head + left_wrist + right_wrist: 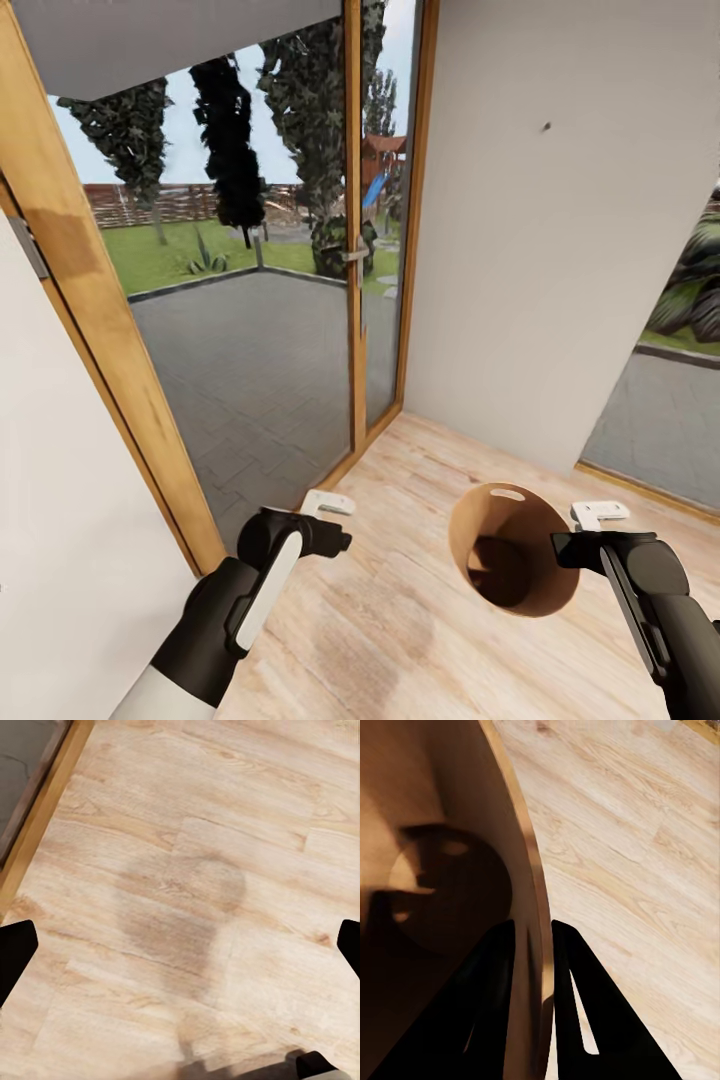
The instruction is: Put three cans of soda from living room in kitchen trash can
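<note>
Bin hung tipped in the right gripper — fingers pinched on its rim. Left gripper was wide open. Best to carry it slowly — and level.

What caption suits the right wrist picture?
Right claw pinching the rim of a round brown-tan bin above pale wooden floor.

Right gripper clamped on the rim of the trash can, held tilted above the wood floor (brown inside showing). Left gripper near the glass door; patio beyond.
</note>
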Robot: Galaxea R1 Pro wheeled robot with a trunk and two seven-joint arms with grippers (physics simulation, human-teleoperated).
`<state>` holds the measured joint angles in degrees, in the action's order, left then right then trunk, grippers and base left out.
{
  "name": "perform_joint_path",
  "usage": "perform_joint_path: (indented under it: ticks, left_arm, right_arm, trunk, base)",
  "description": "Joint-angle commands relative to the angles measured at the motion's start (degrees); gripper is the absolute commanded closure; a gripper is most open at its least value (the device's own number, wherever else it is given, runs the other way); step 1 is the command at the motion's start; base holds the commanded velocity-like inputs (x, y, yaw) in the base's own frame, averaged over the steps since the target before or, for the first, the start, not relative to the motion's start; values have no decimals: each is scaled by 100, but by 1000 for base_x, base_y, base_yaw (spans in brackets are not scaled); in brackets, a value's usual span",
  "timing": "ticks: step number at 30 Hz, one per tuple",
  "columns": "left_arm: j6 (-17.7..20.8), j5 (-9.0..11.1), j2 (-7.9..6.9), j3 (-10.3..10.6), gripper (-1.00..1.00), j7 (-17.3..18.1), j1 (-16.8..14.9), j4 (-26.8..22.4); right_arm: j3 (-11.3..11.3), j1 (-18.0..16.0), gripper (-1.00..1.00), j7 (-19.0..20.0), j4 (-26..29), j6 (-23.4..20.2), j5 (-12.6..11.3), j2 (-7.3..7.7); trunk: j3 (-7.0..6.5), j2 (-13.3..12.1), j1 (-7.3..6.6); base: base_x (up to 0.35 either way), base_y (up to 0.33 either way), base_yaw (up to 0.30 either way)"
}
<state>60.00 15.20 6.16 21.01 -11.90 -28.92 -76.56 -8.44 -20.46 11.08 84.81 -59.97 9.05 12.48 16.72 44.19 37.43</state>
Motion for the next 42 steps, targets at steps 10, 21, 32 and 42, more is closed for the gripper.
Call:
perform_joint_path:
  ticks: [10,21,32,42]
  left_arm:
    - [0,0,-11,168,-100,13,0,-8]
    - [0,17,-18,175,-100,38,15,-39]
    - [0,18,-18,175,-100,15,18,-28]
    - [0,17,-14,175,-100,-3,18,-34]
  right_arm:
    - [-3,-1,100,26,1,-3,-45,0]
    - [-7,1,100,26,1,-3,-43,0]
    - [-7,4,100,26,-7,-3,-48,0]
    - [-8,7,100,26,-8,-3,-51,0]
  trunk:
    - [-272,-403,-220]
    - [-445,-563,-308]
    - [-546,-563,-308]
    - [-637,-563,-308]
  base:
    - [0,0,0]
    - [0,0,0]
    - [0,0,0]
    - [0,0,0]
